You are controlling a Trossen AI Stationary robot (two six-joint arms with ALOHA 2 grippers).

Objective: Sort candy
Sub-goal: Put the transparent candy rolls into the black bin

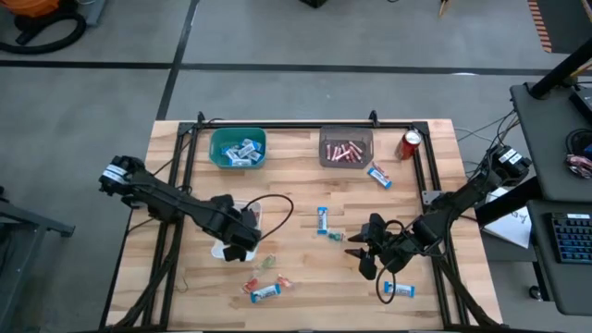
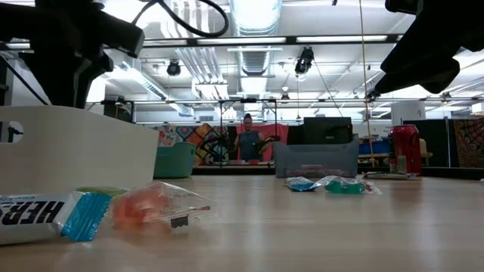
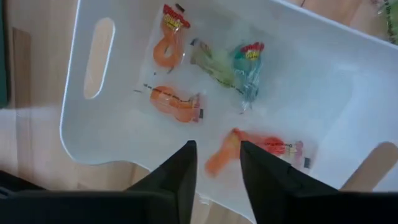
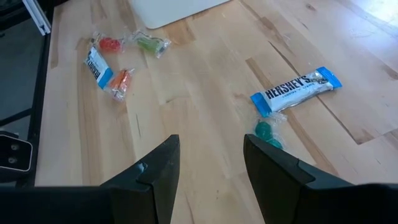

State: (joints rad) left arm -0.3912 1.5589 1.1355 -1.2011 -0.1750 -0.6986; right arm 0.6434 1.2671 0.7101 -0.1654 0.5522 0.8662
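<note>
Wooden worktop point(image 1: 305, 264) scattered with candy: left claw point(image 3: 214, 163), parted, drops an orange piece point(image 3: 222, 155) near the white tray point(image 3: 348, 87) edge, may spill; right claw point(image 4: 208, 163) wide, empty.

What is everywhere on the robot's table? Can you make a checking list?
Surface: wooden table, mostly bare.
Job's things: gummy candies lie in the white tray; blue bars in the teal bin; pink sticks in the grey bin; loose blue-and-white bars and small pieces on the wood.
Clutter: red soda can at the back right.
Grippers: left gripper open over the white tray; right gripper open above bare wood.
Cables: black cable loops by the left arm.
Surroundings: a person far behind.
</note>
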